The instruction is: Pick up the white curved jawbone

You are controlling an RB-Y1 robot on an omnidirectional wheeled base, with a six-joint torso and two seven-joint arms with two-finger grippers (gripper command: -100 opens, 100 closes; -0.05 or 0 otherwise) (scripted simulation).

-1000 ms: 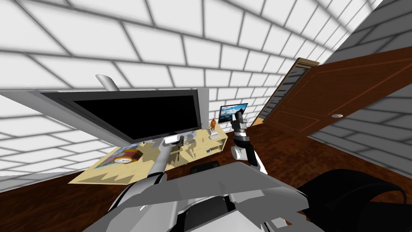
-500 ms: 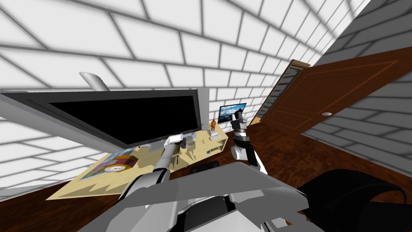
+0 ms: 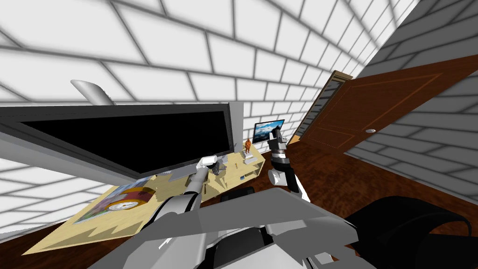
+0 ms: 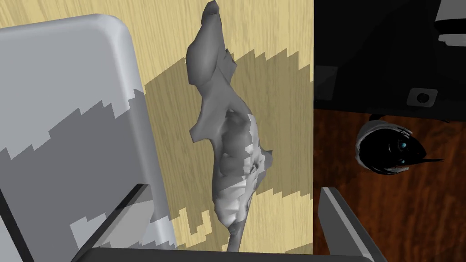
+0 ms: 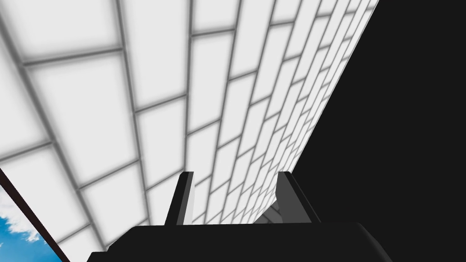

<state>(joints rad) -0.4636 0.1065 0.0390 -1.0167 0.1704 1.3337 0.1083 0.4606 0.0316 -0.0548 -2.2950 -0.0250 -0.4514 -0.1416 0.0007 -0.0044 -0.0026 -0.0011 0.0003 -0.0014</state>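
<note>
The pale grey, curved jawbone [image 4: 227, 136] lies flat on the light wooden table [image 4: 282, 113], close to the table's edge. My left gripper [image 4: 232, 218] hangs open right over it, and the bone's narrow end reaches down between the two fingers [image 4: 346, 223] without touching them. In the head view my left gripper [image 3: 215, 166] reaches over the table just below the television. My right gripper [image 3: 277, 134] is raised in front of me, open and holding nothing; its fingers [image 5: 184, 195] stand apart.
The television's grey base plate [image 4: 68, 136] lies beside the bone. On the table [image 3: 93, 224] stand a big television [image 3: 140, 135], a clock on a magazine [image 3: 122, 204] and an orange figurine [image 3: 247, 144]. A brown door [image 3: 387, 112] is at the right.
The room has shifted in the head view, so my body has moved: table and television slid left. My left arm has reached a little farther along the table. The right arm holds still.
</note>
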